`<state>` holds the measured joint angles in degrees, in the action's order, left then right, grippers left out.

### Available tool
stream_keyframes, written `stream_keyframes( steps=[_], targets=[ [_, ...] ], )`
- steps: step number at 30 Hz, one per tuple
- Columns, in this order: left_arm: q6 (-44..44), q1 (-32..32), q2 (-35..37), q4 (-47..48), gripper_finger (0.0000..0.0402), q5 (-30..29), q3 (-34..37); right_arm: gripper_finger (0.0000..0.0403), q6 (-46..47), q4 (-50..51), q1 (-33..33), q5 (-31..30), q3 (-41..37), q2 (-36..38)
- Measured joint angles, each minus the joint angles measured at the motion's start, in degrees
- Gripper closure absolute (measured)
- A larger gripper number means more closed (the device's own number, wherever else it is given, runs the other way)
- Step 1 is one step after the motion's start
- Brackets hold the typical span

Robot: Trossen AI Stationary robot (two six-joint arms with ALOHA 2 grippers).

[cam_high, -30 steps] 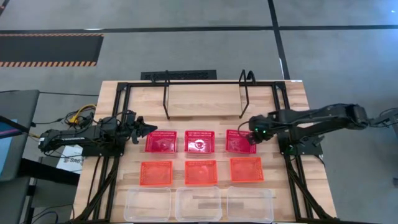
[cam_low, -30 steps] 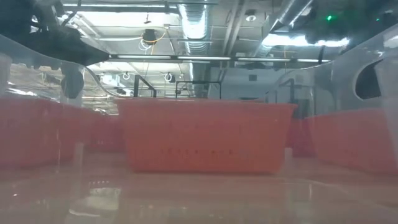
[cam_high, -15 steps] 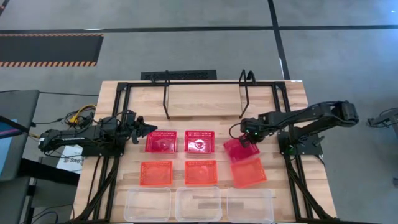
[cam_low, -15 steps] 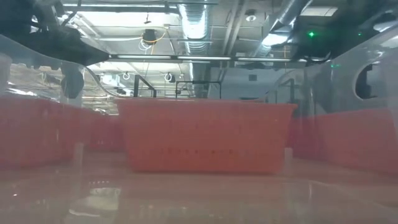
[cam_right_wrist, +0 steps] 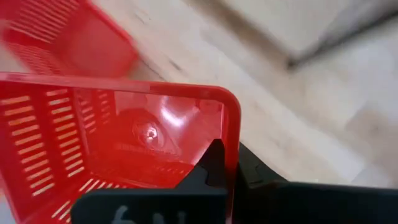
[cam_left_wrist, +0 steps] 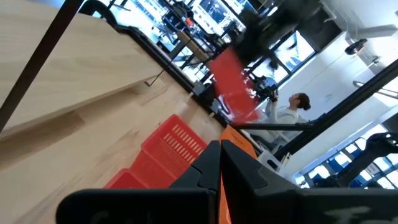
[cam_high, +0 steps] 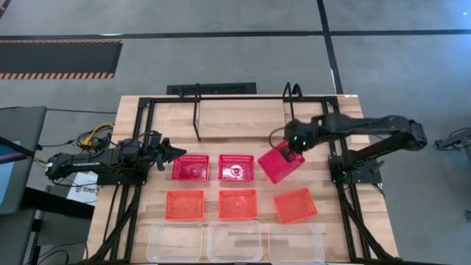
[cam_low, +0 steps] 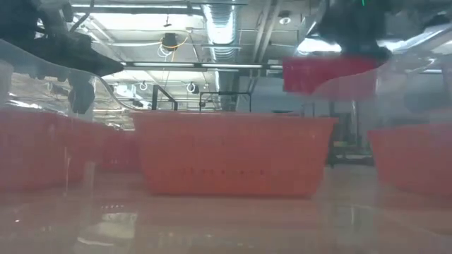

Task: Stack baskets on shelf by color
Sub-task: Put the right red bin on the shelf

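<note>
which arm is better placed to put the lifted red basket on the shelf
The right. Its gripper is already shut on the red basket, raised off the table just in front of the shelf. The left gripper hovers by the left end of the red row, holding nothing.

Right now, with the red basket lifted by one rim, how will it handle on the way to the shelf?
The red basket hangs skewed from the right pincer, so it probably swings. It keeps its box shape, so it seems stiff. Mesh walls suggest it is light.

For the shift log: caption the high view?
Right gripper lifts a red basket tilted; left gripper waits.
</note>
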<state>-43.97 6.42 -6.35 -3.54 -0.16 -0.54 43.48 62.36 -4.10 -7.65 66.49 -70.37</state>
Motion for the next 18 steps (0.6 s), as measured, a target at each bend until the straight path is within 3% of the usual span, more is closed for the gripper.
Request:
stream_keyframes(
  steps=[7, 14, 18],
  targets=[
    [0.8, 0.0, 0.0, 0.3, 0.0401, 1.4, 0.0, 0.0399, -20.2, 4.5, -2.7, 0.0, 22.4, -6.5],
    [0.9, 0.0, 0.0, 0.2, 0.0401, 2.5, 0.0, 0.0399, -43.5, 23.7, -12.5, 4.2, 50.7, -25.6],
    [2.7, 0.0, 0.0, 0.2, 0.0401, 2.5, 0.0, 0.0399, -56.0, 27.5, -18.3, 8.8, 64.5, -36.9]
  ],
)
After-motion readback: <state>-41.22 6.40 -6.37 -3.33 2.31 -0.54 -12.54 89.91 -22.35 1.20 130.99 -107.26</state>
